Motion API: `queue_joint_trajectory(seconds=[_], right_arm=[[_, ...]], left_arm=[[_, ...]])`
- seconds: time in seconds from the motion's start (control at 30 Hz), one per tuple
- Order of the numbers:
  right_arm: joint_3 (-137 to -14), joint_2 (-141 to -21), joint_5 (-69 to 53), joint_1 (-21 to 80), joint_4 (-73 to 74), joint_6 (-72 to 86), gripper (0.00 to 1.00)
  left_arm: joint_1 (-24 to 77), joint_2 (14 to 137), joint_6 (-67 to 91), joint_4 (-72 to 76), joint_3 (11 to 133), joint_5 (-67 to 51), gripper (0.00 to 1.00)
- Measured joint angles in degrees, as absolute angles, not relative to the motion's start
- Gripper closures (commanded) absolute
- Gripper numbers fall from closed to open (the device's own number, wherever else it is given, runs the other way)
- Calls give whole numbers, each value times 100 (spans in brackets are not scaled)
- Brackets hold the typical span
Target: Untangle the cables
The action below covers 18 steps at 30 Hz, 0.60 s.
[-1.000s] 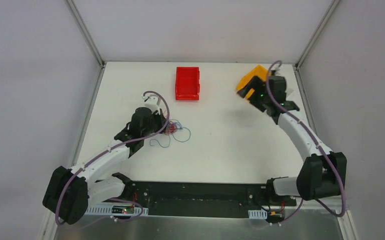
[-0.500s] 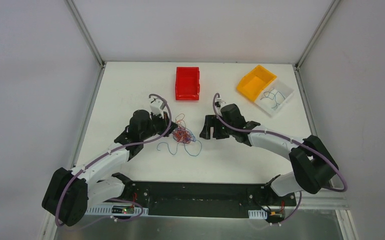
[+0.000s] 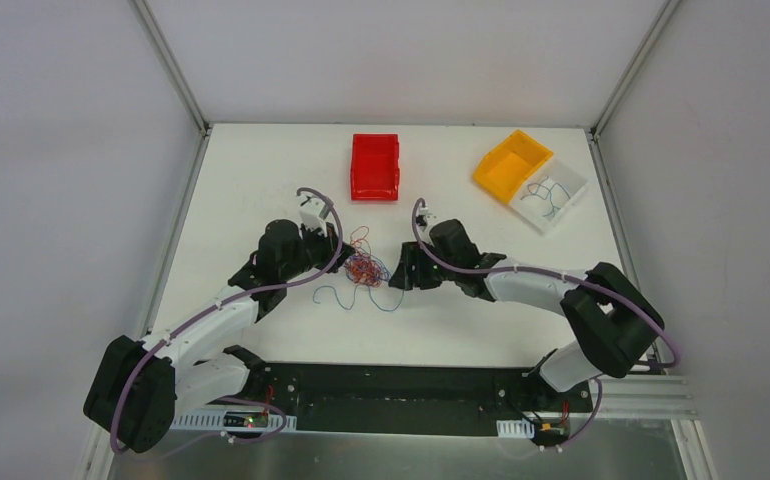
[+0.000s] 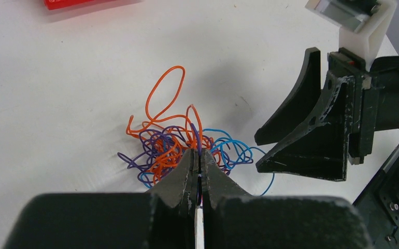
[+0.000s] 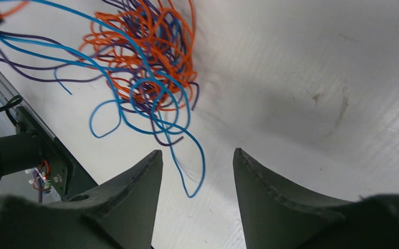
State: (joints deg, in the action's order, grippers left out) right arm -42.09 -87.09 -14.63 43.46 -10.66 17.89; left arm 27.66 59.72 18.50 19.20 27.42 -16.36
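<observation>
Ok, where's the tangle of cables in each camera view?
Top external: tangle of cables sits just left of centre, between the two grippers.
Left wrist: tangle at centre, pinched by the shut left gripper.
Right wrist: tangle at upper left, beyond the open fingers.
Shared landmark: the right gripper, open beside the tangle.

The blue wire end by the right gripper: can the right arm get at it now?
Probably yes. The blue wire end sits between the open jaws of the right gripper, outside the tangle; nothing blocks it.
</observation>
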Motion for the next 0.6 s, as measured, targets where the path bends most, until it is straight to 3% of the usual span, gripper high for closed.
queue_joint_trajectory(seconds=[0.17,0.27,0.33,0.6], right_arm=[[-3747,-8709,-1468,4351,-1304,2047,61],[-3642,-8709,-1492,4351,-1376,2169,80],[-3634,-8707,-1487,4351,-1472,2250,99],[-3638,-7913,-434,4171,-805,2447,100]], left_arm=[[2766,5966,1850,1920,2742,-1594,100],[2764,5966,1850,1918,2742,-1575,100],[2764,5966,1850,1918,2742,-1531,100],[2766,5964,1900,1531,2766,-521,100]])
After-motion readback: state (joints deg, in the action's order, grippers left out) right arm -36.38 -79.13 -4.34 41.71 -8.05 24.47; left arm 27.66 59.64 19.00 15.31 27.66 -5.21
